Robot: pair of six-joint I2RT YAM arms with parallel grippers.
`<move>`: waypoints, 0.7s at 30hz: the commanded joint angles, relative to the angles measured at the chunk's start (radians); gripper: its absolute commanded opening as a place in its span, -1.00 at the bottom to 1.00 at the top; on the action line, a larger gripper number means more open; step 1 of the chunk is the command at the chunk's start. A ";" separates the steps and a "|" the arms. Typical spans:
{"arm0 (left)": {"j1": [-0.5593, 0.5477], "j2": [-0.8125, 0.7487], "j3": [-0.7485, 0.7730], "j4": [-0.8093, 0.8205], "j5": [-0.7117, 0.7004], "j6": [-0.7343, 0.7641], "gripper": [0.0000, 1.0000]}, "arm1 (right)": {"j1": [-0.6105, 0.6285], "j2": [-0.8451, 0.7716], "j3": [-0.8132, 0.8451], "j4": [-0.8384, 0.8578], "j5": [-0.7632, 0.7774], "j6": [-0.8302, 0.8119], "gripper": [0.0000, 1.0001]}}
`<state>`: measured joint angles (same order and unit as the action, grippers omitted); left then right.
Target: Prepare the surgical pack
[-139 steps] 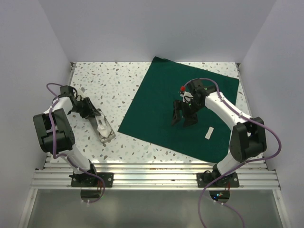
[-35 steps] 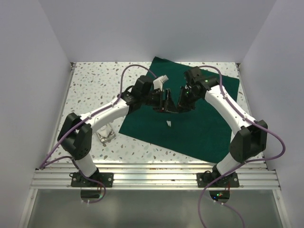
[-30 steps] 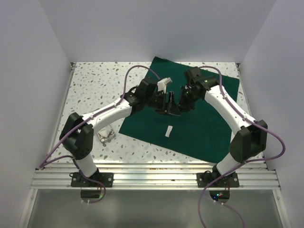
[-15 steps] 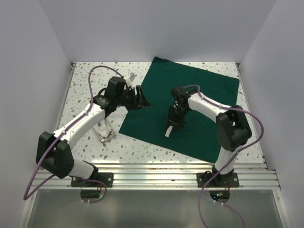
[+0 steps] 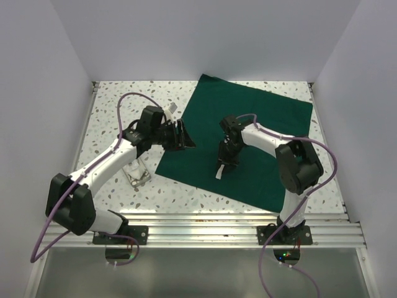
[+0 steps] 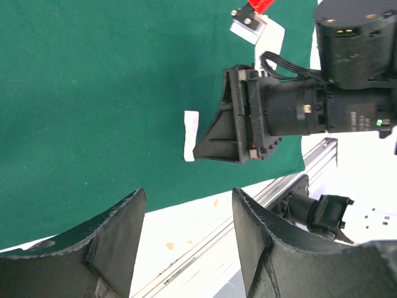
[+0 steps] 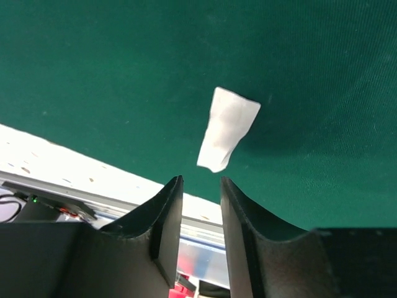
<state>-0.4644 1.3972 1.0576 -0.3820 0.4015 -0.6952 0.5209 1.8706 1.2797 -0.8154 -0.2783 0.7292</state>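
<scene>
The dark green cloth drape lies flat and unfolded on the speckled table. A white gauze pad rests on its near left part, also seen as the gauze pad and the gauze pad. My right gripper hangs just behind the pad, and in its wrist view my right gripper is narrowly open with nothing between its fingers. My left gripper hovers wide open and empty over the drape's left edge. A small steel tray sits on the table left of the drape.
The left arm's links pass over the table just behind the tray. White walls close the table in at the left, back and right. A metal rail runs along the near edge. The right arm's wrist body fills the upper right of the left wrist view.
The left arm has pulled back from the drape's middle to its left edge. My right gripper has come down close over the gauze pad, which now lies farther left than before.
</scene>
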 commanded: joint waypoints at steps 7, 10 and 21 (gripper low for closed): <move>0.020 0.014 -0.001 0.029 0.053 0.016 0.22 | 0.002 0.036 -0.046 0.045 0.018 0.030 -0.38; 0.026 0.020 0.001 0.032 0.063 0.016 0.22 | 0.004 0.051 -0.049 0.058 0.028 0.022 -0.41; 0.030 0.037 0.005 0.035 0.079 0.014 0.22 | 0.004 0.056 -0.046 0.084 0.031 0.012 -0.74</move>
<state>-0.4431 1.4326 1.0576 -0.3782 0.4549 -0.6949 0.5217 1.9251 1.2327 -0.7815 -0.2745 0.7406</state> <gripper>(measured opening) 0.612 0.153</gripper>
